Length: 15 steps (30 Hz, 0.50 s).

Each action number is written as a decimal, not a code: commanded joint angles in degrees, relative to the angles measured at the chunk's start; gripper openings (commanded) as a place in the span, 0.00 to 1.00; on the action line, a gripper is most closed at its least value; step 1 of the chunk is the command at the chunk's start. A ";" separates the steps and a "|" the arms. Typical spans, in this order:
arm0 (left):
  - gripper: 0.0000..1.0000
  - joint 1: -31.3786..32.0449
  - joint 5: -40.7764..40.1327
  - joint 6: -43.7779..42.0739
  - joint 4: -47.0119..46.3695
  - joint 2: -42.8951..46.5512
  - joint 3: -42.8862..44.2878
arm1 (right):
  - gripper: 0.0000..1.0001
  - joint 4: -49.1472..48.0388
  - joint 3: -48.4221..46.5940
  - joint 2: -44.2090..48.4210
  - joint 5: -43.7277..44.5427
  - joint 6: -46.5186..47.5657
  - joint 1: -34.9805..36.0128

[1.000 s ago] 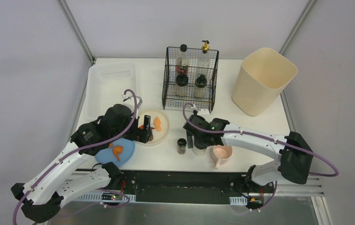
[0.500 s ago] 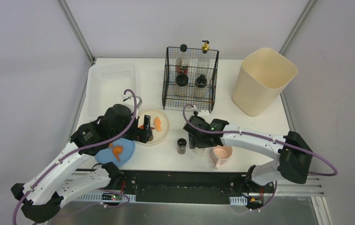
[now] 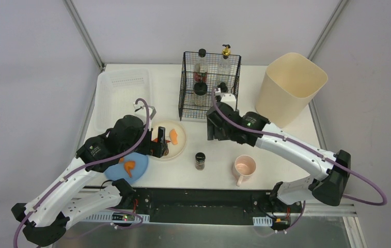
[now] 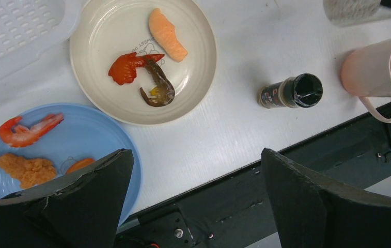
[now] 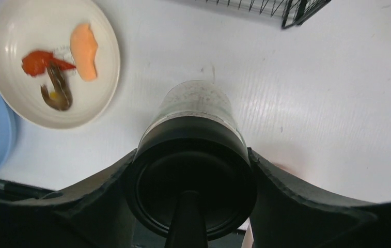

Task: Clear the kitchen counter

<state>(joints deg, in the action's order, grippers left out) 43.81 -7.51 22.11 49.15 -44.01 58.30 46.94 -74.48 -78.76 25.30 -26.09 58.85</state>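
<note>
Right gripper (image 5: 193,173) is clamping, jaws partway closed, a black-capped jar (image 5: 196,103), its long axis upright, cap up, over the counter (image 3: 265,175), at 6 o'clock of the rack (image 3: 211,85). Left gripper (image 4: 196,155) is gaping wide, gripping nothing, hovering above two plates (image 4: 193,51). The counter is lying flat, long axis running 9 to 3

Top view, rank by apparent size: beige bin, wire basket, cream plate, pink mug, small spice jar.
1. beige bin and wire basket: near alike, and both stand tall, closer to the camera, so unranked
2. cream plate
3. pink mug
4. small spice jar
</note>
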 commanded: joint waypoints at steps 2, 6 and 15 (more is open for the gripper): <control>1.00 -0.10 0.76 0.26 -0.58 0.78 0.03 | 0.44 0.53 -8.86 0.14 1.95 6.87 -5.61; 0.99 -0.04 0.69 0.04 -0.62 0.93 -0.07 | 0.43 0.18 -15.25 -3.92 1.69 10.04 -9.24; 0.99 -0.05 0.61 -0.09 -0.63 1.35 -0.44 | 0.42 -2.63 -22.82 -13.89 -0.94 12.63 -16.98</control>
<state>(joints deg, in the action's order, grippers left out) 43.81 -7.49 22.09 49.15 -43.20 58.22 46.89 -92.92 -89.65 25.12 -15.66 44.42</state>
